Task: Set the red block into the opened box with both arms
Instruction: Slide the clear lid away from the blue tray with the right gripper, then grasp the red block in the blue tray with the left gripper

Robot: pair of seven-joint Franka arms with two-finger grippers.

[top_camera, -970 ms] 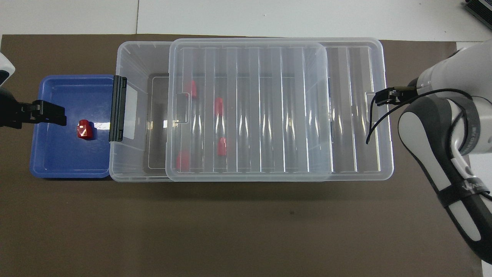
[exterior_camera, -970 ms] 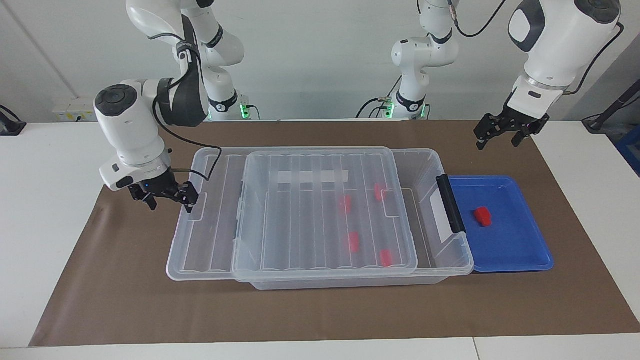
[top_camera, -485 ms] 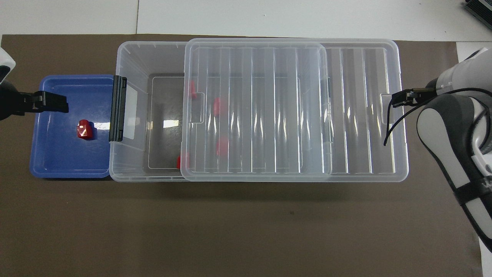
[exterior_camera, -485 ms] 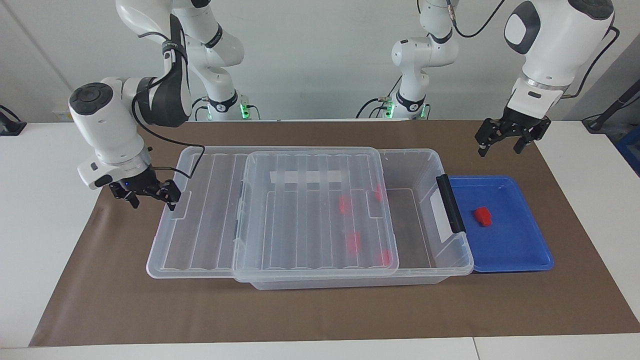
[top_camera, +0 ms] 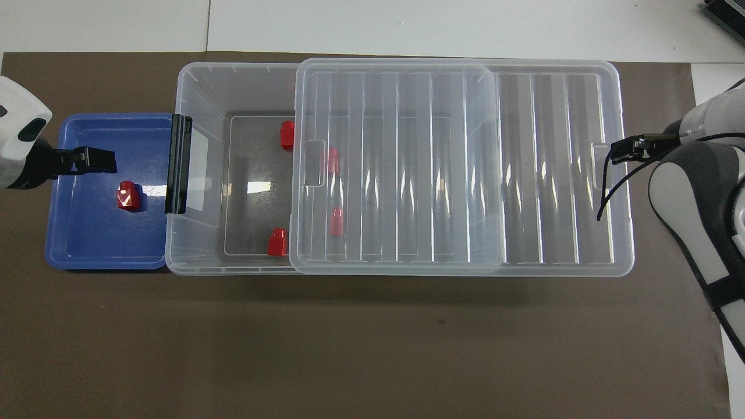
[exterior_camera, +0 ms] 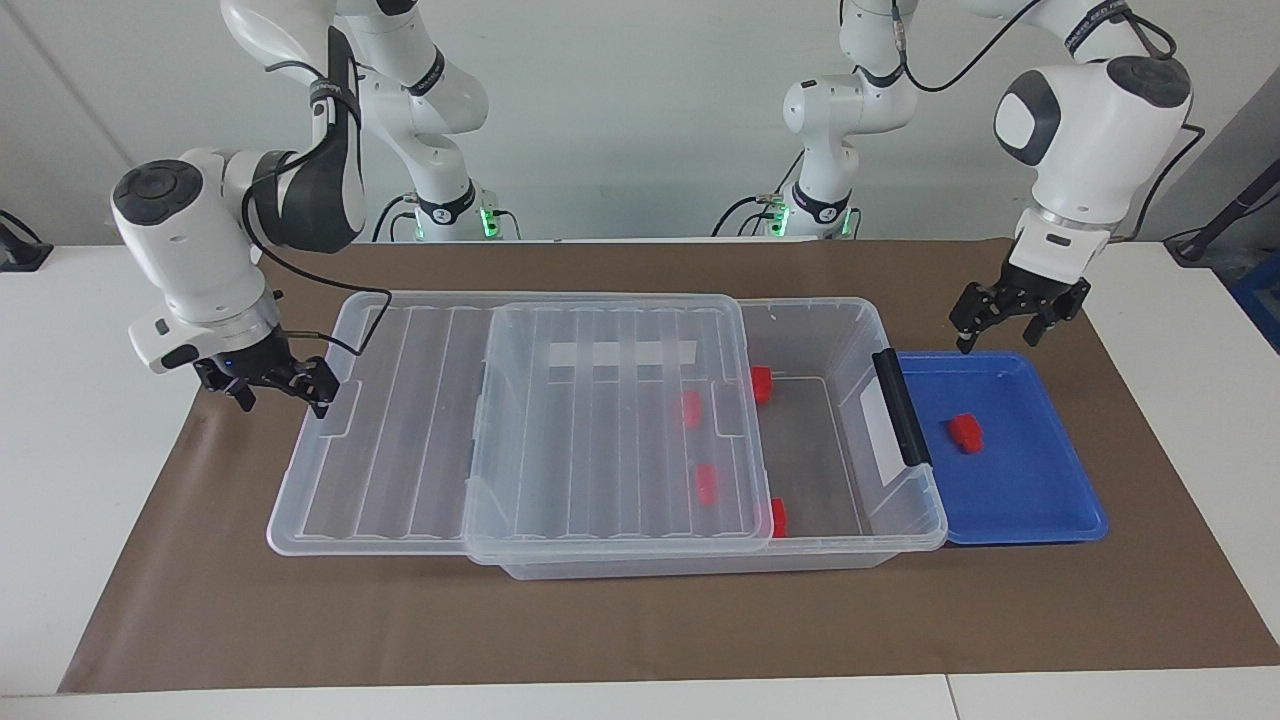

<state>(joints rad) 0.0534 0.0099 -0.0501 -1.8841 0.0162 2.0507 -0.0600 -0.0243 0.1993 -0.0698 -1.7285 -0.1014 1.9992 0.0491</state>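
Note:
One red block (exterior_camera: 965, 432) (top_camera: 128, 195) lies in the blue tray (exterior_camera: 1030, 500) (top_camera: 87, 244). The tray stands against the handle end of the see-through box (exterior_camera: 820, 300) (top_camera: 192, 75). Over the tray hangs my left gripper (exterior_camera: 1005, 335) (top_camera: 102, 161), open and holding nothing. The ribbed clear lid (exterior_camera: 400, 430) (top_camera: 553, 174) lies partly slid off the box toward the right arm's end. My right gripper (exterior_camera: 280, 392) (top_camera: 620, 152) is open at the tab at that end of the lid. Several red blocks (exterior_camera: 762, 384) (top_camera: 287, 135) lie inside the box, two of them under the lid.
A brown mat (exterior_camera: 640, 620) covers the table under the box and tray. The box's black handle (exterior_camera: 900, 405) (top_camera: 178, 164) faces the tray. A cable (exterior_camera: 340, 300) loops from the right wrist over the lid's corner.
The right gripper has moved toward the right arm's end and the lid has slid with it, uncovering more of the box. The left gripper has come down closer to the blue tray.

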